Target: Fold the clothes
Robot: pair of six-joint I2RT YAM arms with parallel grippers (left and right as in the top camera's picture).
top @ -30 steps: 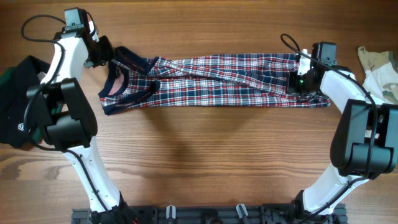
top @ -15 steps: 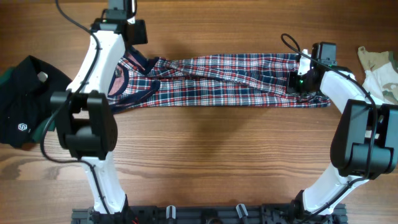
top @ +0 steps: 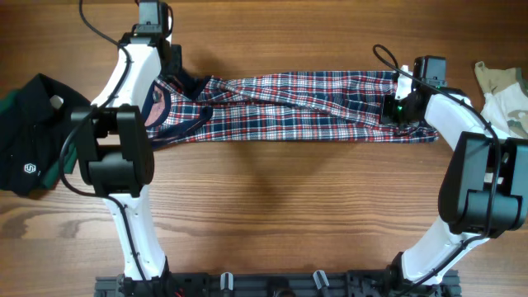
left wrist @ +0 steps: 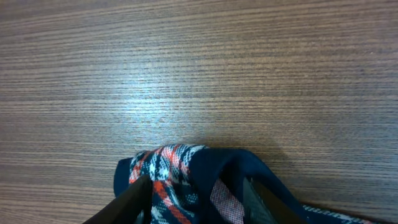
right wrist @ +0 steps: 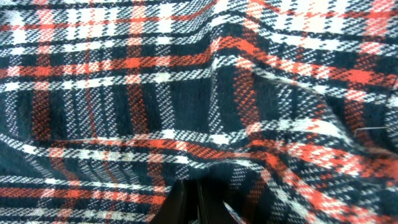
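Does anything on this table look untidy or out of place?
Yes. The shirt lies stretched in a long band, but its collar end, at the left, is bunched and twisted, with the pink inner side showing instead of lying flat.

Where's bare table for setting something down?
Free: wide table patch between the plaid shirt and the robot's base; narrower strip beyond the shirt. Crowded: black garment at left edge, beige garment at right.
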